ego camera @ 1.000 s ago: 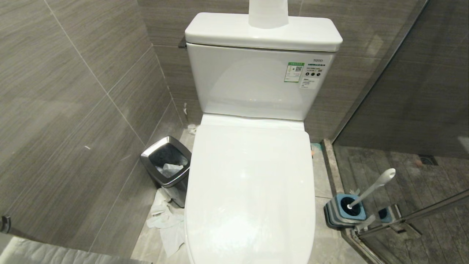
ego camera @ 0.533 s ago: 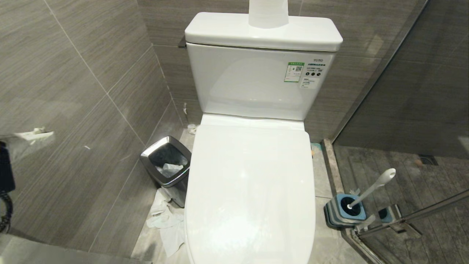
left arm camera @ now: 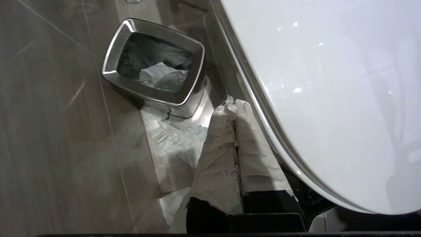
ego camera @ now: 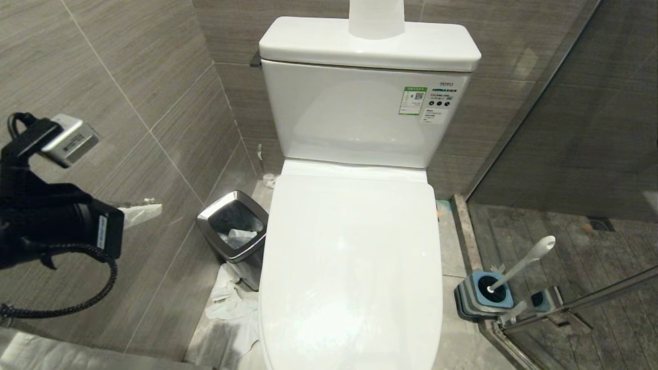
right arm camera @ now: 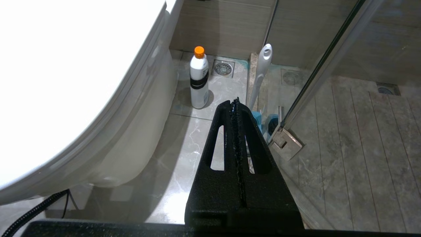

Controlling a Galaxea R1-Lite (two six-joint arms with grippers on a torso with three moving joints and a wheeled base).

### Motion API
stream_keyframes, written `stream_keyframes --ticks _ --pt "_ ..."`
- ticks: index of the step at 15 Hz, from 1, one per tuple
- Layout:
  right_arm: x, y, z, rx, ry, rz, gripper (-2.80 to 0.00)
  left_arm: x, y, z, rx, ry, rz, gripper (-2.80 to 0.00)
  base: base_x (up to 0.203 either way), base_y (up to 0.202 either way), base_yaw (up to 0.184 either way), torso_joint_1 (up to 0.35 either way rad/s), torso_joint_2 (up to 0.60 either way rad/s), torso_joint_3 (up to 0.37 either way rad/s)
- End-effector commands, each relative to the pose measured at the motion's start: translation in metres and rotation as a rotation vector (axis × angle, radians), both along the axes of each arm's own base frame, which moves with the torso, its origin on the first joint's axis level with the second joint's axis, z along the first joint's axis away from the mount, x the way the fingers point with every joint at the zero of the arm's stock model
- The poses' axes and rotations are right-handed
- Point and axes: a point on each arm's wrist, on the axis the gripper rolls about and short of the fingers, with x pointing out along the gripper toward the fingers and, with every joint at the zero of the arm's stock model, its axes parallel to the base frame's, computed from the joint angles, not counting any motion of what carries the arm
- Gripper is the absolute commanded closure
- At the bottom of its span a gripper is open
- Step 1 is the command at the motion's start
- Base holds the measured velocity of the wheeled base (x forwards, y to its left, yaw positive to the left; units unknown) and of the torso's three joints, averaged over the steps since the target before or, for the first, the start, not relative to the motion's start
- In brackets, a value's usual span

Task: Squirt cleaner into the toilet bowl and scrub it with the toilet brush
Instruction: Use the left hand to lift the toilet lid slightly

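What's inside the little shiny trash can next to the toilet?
Inside the small chrome-rimmed black trash bin you can see a dark liner and some crumpled white paper. Whatever lies under that paper is covered, so I can't tell.

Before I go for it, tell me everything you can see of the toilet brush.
The toilet brush has a slim, pale grey-white, plastic-looking handle ending in a rounded paddle with a hanging hole. It stands tilted in its square blue-and-grey holder, bristles hidden inside. The holder sits on the floor to the right of the toilet, against the glass shower door's hinge. Neither gripper touches it.
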Motion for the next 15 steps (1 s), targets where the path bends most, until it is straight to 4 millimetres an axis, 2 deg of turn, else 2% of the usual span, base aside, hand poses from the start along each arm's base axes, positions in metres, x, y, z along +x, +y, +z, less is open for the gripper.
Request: stream_keyframes --ticks 1,8,12,15 --pt "0.002 0.0 -0.007 0.0 0.024 0.0 0.0 0.024 -0.002 -0.018 0.0 0.076 -0.013 0.0 0.0 0.0 0.0 0.0 0.0 0.0" --pt "0.002 0.0 -0.007 0.0 0.025 0.0 0.0 0.085 -0.003 -0.065 -0.116 0.201 -0.133 0.0 0.0 0.0 0.0 0.0 0.0 0.0" --pt "0.002 0.0 -0.007 0.0 0.024 0.0 0.0 0.1 -0.009 -0.057 -0.363 0.285 -0.169 0.0 0.0 0.0 0.0 0.0 0.0 0.0" --pt "0.002 0.0 -0.007 0.0 0.024 0.0 0.0 0.112 -0.014 -0.054 -0.541 0.377 -0.111 0.0 0.0 0.0 0.0 0.0 0.0 0.0"
